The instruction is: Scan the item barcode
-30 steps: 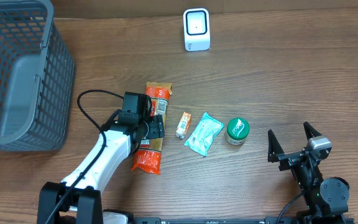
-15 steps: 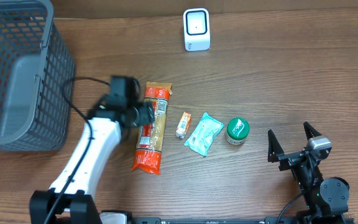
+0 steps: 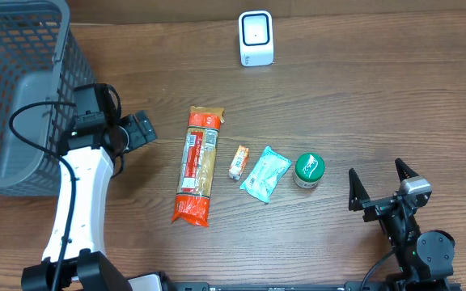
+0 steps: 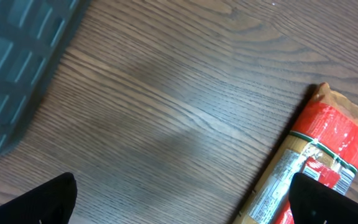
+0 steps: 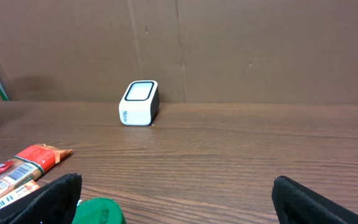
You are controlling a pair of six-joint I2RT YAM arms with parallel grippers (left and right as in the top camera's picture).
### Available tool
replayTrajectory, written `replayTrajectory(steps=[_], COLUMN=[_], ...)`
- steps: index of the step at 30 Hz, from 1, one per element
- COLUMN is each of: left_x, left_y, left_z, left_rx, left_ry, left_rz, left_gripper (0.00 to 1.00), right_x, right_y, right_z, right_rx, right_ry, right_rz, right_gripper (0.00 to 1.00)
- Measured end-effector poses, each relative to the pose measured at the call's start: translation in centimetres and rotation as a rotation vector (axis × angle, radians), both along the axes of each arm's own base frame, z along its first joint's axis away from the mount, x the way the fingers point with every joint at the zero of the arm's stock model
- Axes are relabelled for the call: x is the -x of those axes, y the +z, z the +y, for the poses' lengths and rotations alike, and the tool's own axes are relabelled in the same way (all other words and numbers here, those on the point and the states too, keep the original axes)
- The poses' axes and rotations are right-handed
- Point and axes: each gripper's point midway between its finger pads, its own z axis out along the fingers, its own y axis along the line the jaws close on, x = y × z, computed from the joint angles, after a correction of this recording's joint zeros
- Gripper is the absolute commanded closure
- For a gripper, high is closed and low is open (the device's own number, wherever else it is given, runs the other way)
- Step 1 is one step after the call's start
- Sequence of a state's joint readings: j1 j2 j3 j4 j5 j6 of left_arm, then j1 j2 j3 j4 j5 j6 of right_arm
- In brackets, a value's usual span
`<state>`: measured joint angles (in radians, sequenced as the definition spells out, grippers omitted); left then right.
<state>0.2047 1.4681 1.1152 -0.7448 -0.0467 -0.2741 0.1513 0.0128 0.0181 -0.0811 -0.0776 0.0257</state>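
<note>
Pasta pack (image 3: 196, 166) lies flat on the surface (image 3: 362, 97), its red ends pointing toward and away from the scanner (image 3: 256, 38), which stands upright well apart, near the far edge. To the pack's right runs a row: a small sachet (image 3: 238, 162) just beside it, a teal pouch (image 3: 265, 175), then a green tin (image 3: 308, 170). The left fingers (image 3: 146, 129) are between the grey basket (image 3: 23, 97) and the pack, touching neither, spread wide with nothing between them. The left wrist view shows bare wood between the tips, with the pack's upper end at the right edge. The right fingers (image 3: 354, 190) are at the near right corner, spread wide and empty, apart from the tin. The right wrist view looks across the surface at the scanner.
</note>
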Motion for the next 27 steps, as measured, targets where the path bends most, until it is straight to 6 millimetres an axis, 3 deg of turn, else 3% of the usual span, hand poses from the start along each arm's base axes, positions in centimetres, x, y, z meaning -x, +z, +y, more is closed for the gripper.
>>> replayTrajectory(steps=[23,27], left_x=[0.0,0.0], left_y=[0.0,0.0], left_z=[0.0,0.0], left_rx=[0.0,0.0], left_ry=[0.0,-0.001], left_rz=[0.0,0.0], left_gripper=[0.0,0.0], right_x=[0.0,0.0], right_y=[0.0,-1.7], right_z=[0.0,-0.4], right_rx=[-0.049,-0.109], right_ry=[-0.001,-0.029], right_rz=[0.013,0.105], right_gripper=[0.0,0.0])
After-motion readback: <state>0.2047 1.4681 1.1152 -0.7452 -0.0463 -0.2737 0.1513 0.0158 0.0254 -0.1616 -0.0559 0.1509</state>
